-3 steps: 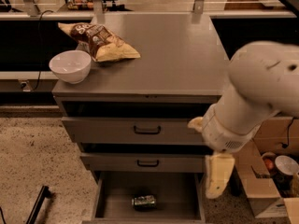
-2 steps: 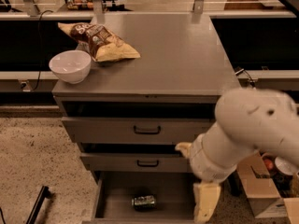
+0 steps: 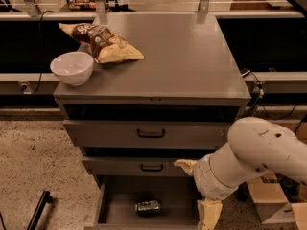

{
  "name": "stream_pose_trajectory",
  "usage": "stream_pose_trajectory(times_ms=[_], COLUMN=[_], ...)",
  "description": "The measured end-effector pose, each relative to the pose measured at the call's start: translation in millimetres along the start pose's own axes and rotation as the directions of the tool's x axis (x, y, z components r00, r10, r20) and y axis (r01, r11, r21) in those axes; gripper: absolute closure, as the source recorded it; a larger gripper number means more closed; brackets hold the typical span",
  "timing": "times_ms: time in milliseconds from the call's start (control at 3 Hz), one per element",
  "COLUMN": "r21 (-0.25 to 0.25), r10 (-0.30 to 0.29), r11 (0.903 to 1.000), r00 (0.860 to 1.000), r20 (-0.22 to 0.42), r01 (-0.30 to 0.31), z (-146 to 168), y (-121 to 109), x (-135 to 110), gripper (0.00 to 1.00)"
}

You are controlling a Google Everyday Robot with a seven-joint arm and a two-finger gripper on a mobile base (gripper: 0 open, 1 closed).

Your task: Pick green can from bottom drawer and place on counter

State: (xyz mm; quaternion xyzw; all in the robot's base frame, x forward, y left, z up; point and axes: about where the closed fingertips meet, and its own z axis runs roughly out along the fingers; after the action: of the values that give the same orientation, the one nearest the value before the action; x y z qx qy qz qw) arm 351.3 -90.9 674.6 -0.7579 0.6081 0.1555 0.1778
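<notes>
White bowl (image 3: pixel 72 67) – chip bag (image 3: pixel 103 43) just beside (crumpled)

The can (image 3: pixel 147 206) is lying in the bottom drawer (image 3: pixel 115 200), the gripper (image 3: pixel 208 212) hanging just right of it; a bowl (image 3: pixel 72 67) and snack bag (image 3: pixel 103 42) are sitting left on the counter (image 3: pixel 182 56).

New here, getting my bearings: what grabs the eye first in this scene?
A bulky white arm fills the lower right, its hand hanging at the right edge of the open bottom drawer, where the green can lies on its side. On the counter, at left, sit a white bowl and a snack bag.
</notes>
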Motion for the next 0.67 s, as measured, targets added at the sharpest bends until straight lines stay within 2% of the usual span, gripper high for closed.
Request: stream_pose_trajectory(times_ms=[333,667], r21=[-0.044,-0.106], r10=[-0.019,-0.005], r11=[0.9989,0.9943], r00=[1.000,1.000], r20=[-0.019,-0.022], r01=[0.018,0.003], z=[35.5,108.1], y=[-15.4,-6.7], x=[0.7,21.1], gripper=[0.00,0.00])
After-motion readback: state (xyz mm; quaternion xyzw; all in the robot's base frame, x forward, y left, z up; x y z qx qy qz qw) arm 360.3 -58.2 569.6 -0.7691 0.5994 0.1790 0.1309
